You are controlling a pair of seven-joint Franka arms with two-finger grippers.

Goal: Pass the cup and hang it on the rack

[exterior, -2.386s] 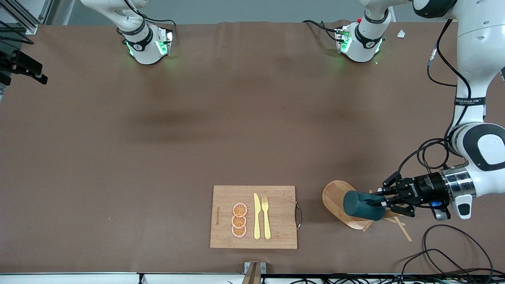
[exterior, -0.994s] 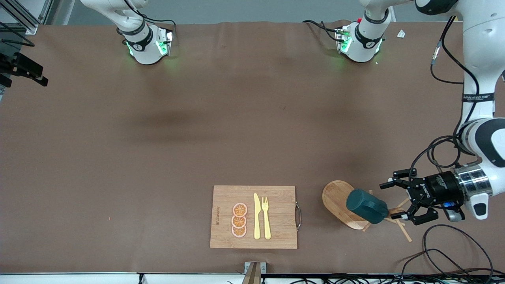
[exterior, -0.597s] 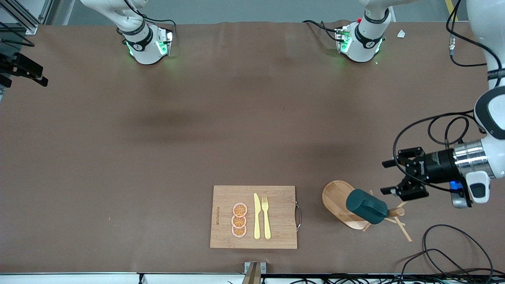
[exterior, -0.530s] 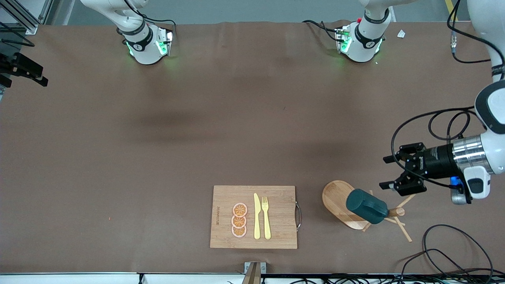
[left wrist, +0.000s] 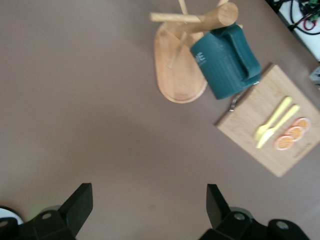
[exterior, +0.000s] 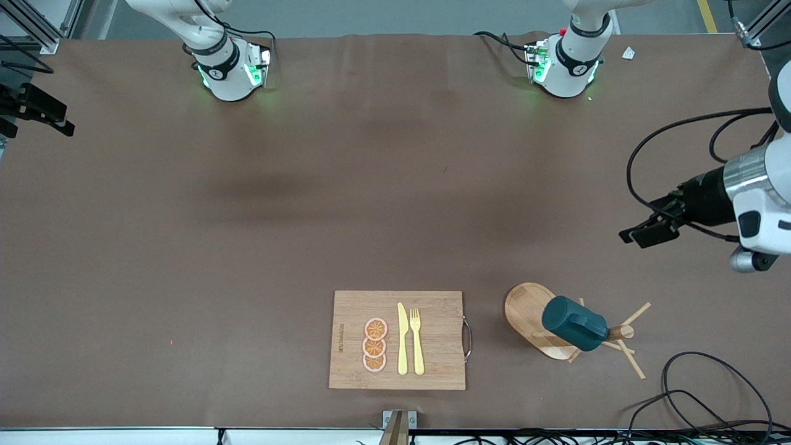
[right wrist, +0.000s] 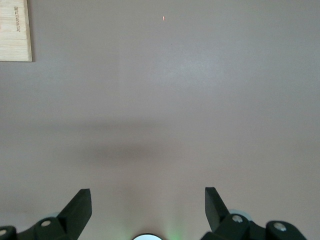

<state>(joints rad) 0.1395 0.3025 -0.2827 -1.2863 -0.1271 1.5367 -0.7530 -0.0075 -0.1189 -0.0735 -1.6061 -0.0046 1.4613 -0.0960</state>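
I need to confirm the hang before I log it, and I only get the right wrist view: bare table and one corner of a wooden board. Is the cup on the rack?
Observer: Yes. The cup hangs on the rack near the top of its post, off the table, and no hand is touching it.
Operator: Where is the left hand?
Observer: The left hand is open and up in the air over bare table toward the left arm's end, well apart from the rack.
Operator: What is on that board?
Observer: The cutting board carries three orange slices, a yellow knife and a yellow fork.
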